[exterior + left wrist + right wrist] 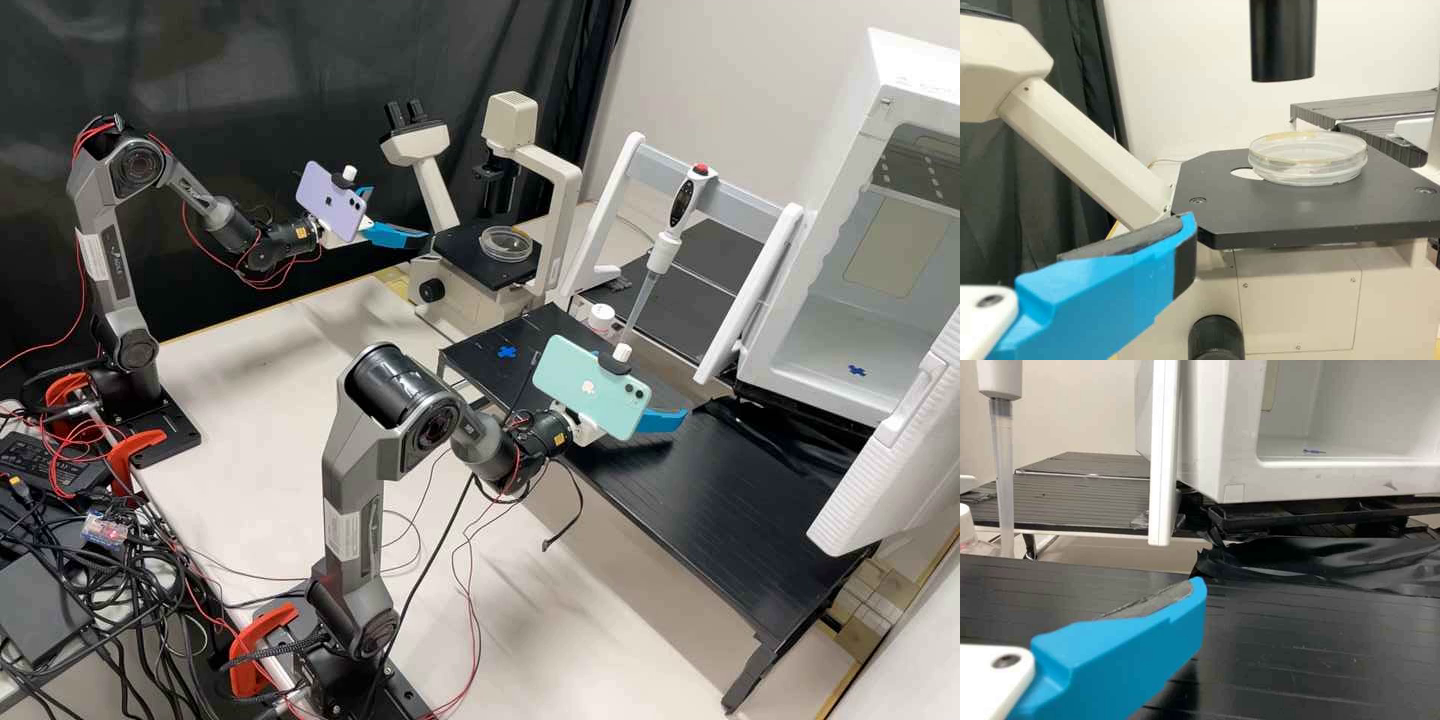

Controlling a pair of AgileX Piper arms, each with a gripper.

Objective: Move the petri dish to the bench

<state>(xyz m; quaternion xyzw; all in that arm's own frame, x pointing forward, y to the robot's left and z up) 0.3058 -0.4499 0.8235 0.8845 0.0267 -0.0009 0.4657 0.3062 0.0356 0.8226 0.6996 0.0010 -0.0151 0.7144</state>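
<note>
Petri dish sits on the microscope stage, both end effectors wide

On the high view's clock face, the clear petri dish (506,244) rests near 12 o'clock, flat on the black microscope stage (470,262) (it belongs on the tabletop, so the move is not done). The left end effector (402,213) is near 11 o'clock, spread wide and holding nothing, close to the stage but apart from the dish. Between 3 and 4 o'clock, the right end effector (660,421) hangs over the black slatted tabletop (720,500), also wide and holding nothing; its own wrist view shows a bare grey pad (1151,603). An electronic pipette (682,205) stands upright but tilted near 2 o'clock, with a white-capped bottle (601,317) near it. The white cabinet (905,75), door open, is between 2 and 3 o'clock.
</note>
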